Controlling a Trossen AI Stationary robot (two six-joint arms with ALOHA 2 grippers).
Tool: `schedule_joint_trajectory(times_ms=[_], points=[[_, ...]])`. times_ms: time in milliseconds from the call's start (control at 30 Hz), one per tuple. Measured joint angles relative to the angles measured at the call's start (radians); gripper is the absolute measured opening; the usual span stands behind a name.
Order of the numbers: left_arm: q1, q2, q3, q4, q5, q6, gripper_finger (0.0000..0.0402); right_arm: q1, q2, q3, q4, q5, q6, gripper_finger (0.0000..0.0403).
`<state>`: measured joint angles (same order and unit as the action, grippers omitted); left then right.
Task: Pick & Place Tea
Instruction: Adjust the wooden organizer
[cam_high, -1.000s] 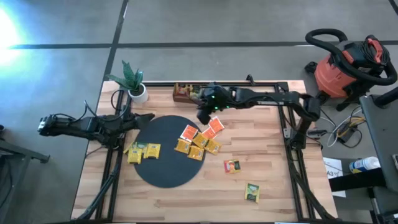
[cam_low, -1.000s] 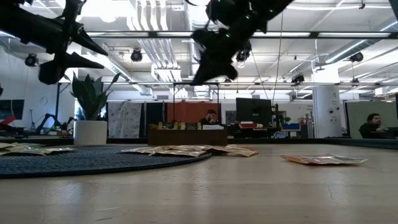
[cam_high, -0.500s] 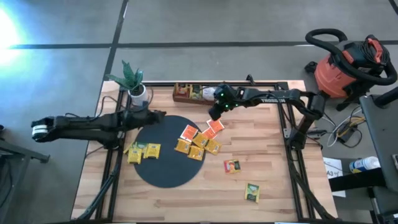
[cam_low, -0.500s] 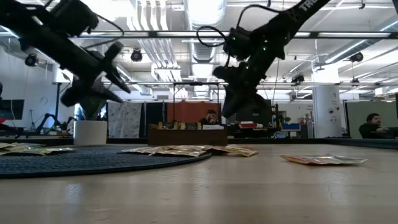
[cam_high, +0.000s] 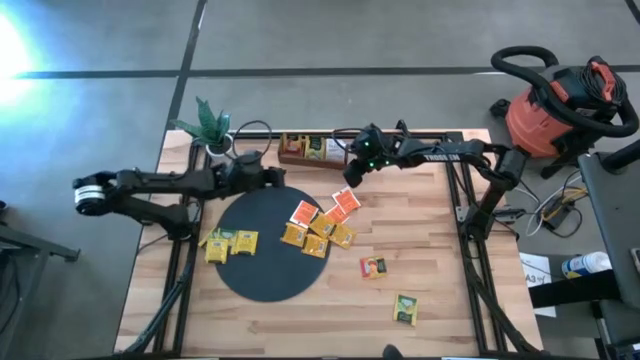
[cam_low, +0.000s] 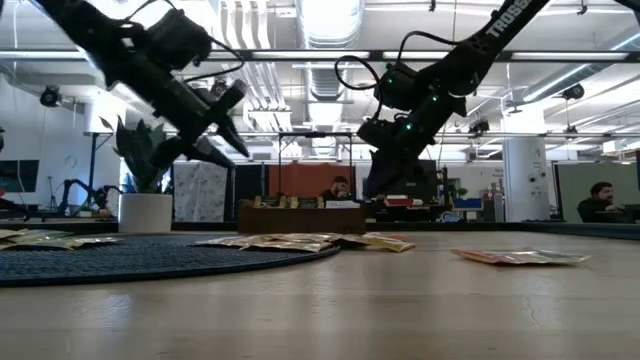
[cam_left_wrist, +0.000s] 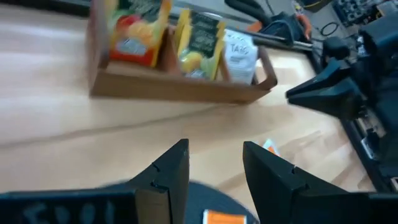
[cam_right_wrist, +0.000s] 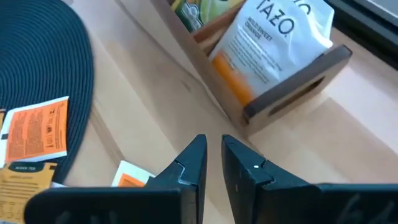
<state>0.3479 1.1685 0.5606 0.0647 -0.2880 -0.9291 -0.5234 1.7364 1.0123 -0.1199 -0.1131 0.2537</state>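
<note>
High view: black mat (cam_high: 262, 245) on the bench (cam_high: 440, 300), with tea packets (cam_high: 318, 226) spread over and beside it. A few yellow and green ones (cam_high: 231, 243) at the mat's left edge. Heap of orange and yellow ones at the mat's right edge, partly on the wood. One red packet (cam_high: 373, 266) and one green packet (cam_high: 405, 309) well right of the mat, alone on the wood. Wooden tray (cam_high: 312, 150) just behind the mat, with more packets standing inside. Plant pot (cam_high: 222, 148) behind the mat too, left of the tray.

Left tool (cam_high: 272, 175) up in the air over the mat's back edge, fingers apart, holding nothing. Right tool (cam_high: 352, 172) in the air right of the mat, near the tray's right end, fingers almost together with a thin gap, nothing between them.
</note>
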Motion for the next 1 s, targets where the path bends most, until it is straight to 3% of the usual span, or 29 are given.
schedule_joint_trajectory(times_ms=[267,567,767,1000], points=[[0.028,0.13,0.11,-0.086,-0.017,0.037,0.0145,-0.025,0.0,-0.022,0.043,0.005,-0.049,0.0048],[0.043,0.136,0.186,-0.198,-0.301,-0.03,0.0145,-0.059,0.0,-0.02,0.039,0.04,-0.022,0.0047],[0.141,0.198,0.193,-0.243,-0.188,-0.091,0.0145,-0.057,0.0,-0.019,0.042,0.037,-0.025,0.0047],[0.212,0.291,0.197,-0.217,-0.213,-0.131,0.0145,-0.057,0.0,-0.019,0.043,0.037,-0.025,0.0047]])
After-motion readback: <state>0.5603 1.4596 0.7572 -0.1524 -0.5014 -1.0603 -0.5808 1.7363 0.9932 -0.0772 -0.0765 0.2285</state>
